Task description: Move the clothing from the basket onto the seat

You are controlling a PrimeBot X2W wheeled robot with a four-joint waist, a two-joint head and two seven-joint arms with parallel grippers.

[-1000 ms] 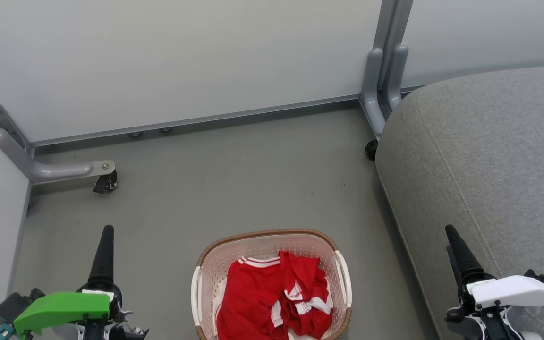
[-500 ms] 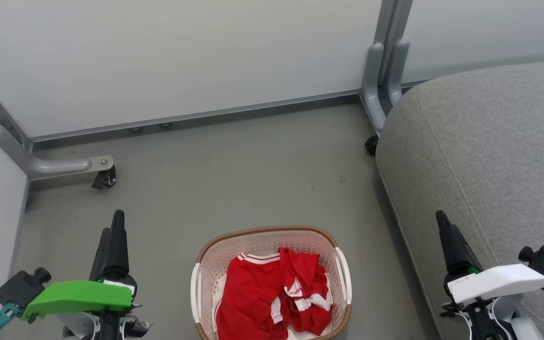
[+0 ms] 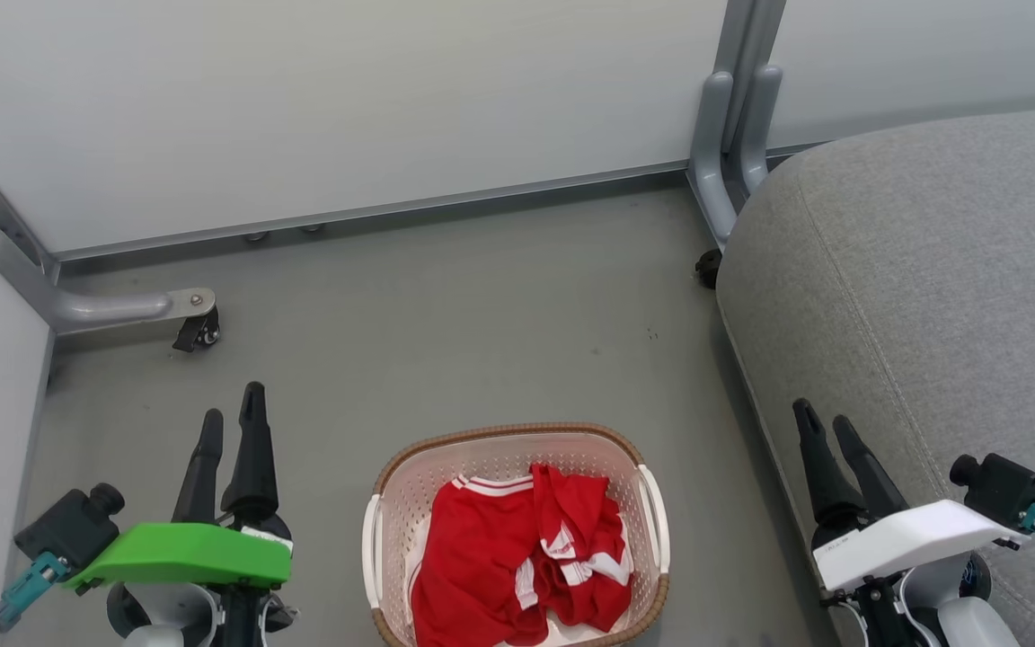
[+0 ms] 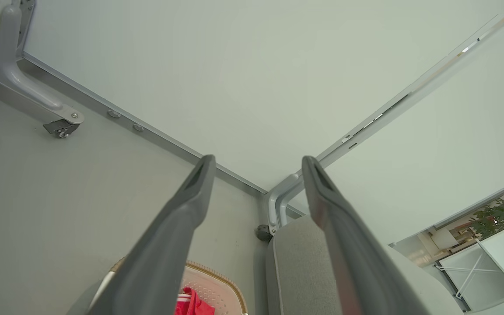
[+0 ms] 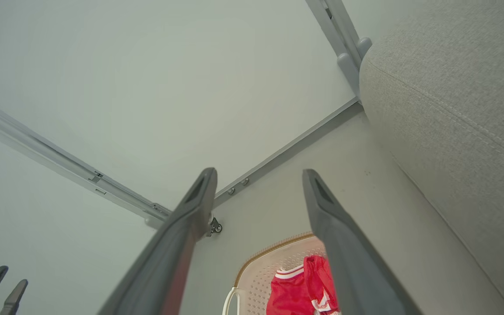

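Both tools have come further up the head view since the earlier frame, each now showing two fingers. Left tool (image 3: 233,403) hangs over the floor (image 3: 446,341), left of the basket (image 3: 499,433), fingers apart and empty. Right tool (image 3: 822,414) hangs right of the basket at the edge of the seat (image 3: 931,270), fingers likewise apart and empty. Red clothing (image 3: 517,557) lies bunched in the basket, which stands on the floor near the seat.
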